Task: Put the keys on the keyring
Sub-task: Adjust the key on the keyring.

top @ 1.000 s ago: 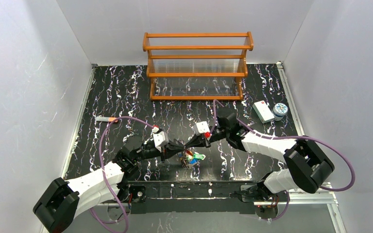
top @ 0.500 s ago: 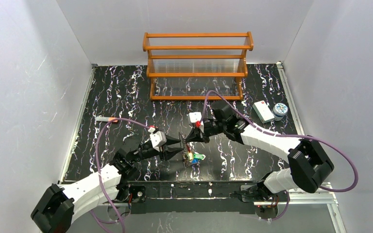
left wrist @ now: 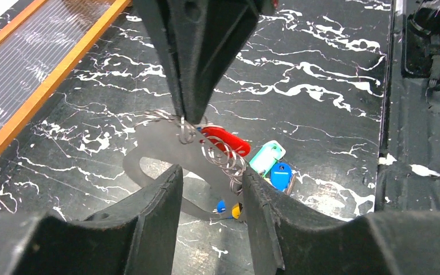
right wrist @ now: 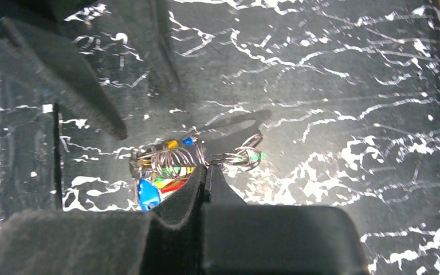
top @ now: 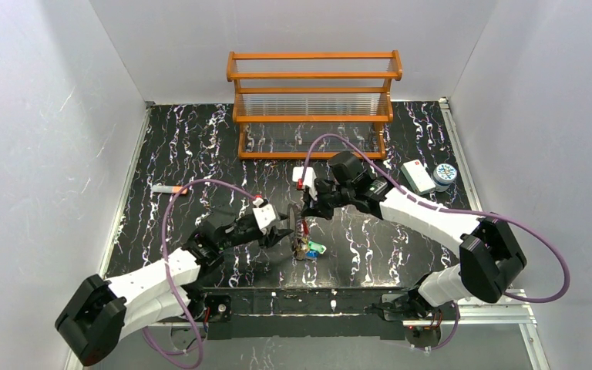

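Note:
The keys (top: pixel 308 248) are a small bunch with red (left wrist: pixel 226 140), green (left wrist: pixel 266 157) and blue (left wrist: pixel 279 175) tags, low over the table's near middle. Thin silver coils of the keyring (left wrist: pixel 186 129) rise from the bunch. My right gripper (right wrist: pixel 206 169) comes down from above and is shut on that wire. In the right wrist view loops of the keyring (right wrist: pixel 175 157) stick out on both sides of its tips. My left gripper (left wrist: pixel 209 175) is open just left of the bunch, its fingers either side of the hanging coils, holding nothing.
A wooden rack (top: pixel 314 104) stands at the back. A white box (top: pixel 417 176) and a round tin (top: pixel 445 174) sit at the right. An orange-tipped stick (top: pixel 168 188) lies at the left. The right arm's cable loops above the middle.
My left gripper has opened and let go of the wire. My right gripper stays shut on the keyring and has shifted a little farther back.

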Available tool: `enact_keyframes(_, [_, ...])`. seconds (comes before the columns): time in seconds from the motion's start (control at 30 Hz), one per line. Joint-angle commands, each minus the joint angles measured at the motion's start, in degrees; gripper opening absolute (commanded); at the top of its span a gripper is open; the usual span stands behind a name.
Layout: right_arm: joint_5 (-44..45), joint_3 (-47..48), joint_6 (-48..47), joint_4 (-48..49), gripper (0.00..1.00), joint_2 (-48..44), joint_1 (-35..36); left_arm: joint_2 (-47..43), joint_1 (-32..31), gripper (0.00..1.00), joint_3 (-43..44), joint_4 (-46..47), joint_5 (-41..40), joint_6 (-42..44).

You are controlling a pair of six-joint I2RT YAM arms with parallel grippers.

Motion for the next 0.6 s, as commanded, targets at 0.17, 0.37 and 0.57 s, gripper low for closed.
enact_keyframes(0.17, [14.8, -0.4, 3.3, -15.2, 0.01, 4.1, 1.4, 7.4, -3.1, 0.4, 3.3, 5.7, -1.8, 4.6])
enact_keyframes(0.37, [15.9, -1.8, 2.2, -16.2, 0.01, 2.8, 1.4, 10.9, -4.8, 0.39, 3.4, 9.3, -3.5, 3.8])
enact_keyframes(0.57, [8.2, -3.0, -1.4, -14.4, 0.01, 0.6, 1.5, 13.8, -6.0, 0.36, 3.1, 12.5, -3.1, 4.8])
